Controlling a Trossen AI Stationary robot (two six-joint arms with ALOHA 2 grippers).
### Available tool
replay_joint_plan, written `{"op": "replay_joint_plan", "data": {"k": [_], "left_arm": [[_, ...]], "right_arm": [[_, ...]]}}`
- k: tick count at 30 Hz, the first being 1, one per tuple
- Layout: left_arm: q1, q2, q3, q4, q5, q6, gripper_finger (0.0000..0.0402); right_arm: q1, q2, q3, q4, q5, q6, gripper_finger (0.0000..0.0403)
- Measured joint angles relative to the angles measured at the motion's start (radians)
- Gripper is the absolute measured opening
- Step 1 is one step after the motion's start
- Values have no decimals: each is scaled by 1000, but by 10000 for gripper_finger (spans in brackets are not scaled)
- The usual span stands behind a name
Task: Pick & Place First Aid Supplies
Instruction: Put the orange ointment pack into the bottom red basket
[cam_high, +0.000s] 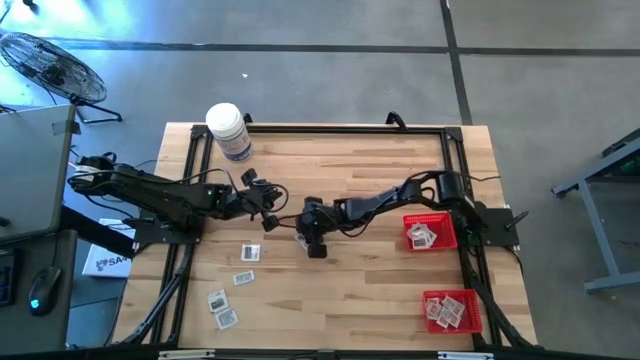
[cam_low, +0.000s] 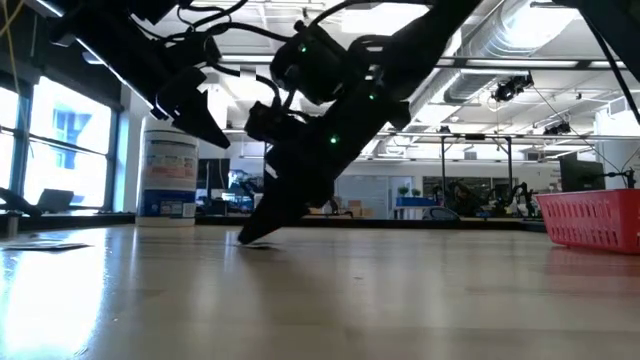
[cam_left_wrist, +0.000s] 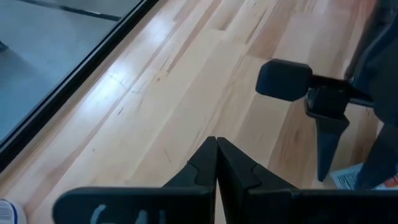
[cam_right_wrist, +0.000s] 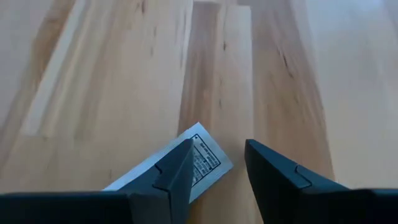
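My right gripper (cam_right_wrist: 217, 167) is open and slants down to the wood near the table's middle (cam_high: 306, 238). A white packet with dark print (cam_right_wrist: 200, 157) lies flat there; one corner pokes into the gap between the fingers, and the middle is hidden under one finger (cam_right_wrist: 177, 171). Several more first aid packets (cam_high: 243, 278) lie flat toward the near left. My left gripper (cam_left_wrist: 216, 163) is shut on nothing and hangs above the table just left of the right gripper (cam_high: 268, 203). My right gripper comes at the packet slanting down from the table's right side. One finger stands over the packet's printed end (cam_right_wrist: 194, 163), and its tip is down at the tabletop (cam_low: 248, 238). I cannot tell whether that finger touches the packet. The packet lies flat on the wood.
A white bottle with a purple label (cam_high: 228, 130) stands at the far left. Two red mesh baskets (cam_high: 446, 232) (cam_high: 474, 310) with packets inside sit along the right side. A black frame (cam_high: 320, 130) rims the table. Bare wood stretches across the near middle.
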Motion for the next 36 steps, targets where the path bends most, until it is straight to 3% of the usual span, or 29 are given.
{"op": "replay_joint_plan", "data": {"k": [8,21,36], "left_arm": [[0,0,0,-7,0,0,0],[0,0,0,-7,0,0,0],[0,-1,1,-27,0,0,0]], "right_arm": [[-2,16,3,-52,37,-13,124],[-10,17,0,-103,69,-23,8],[-7,-133,-10,-146,113,-10,1]]}}
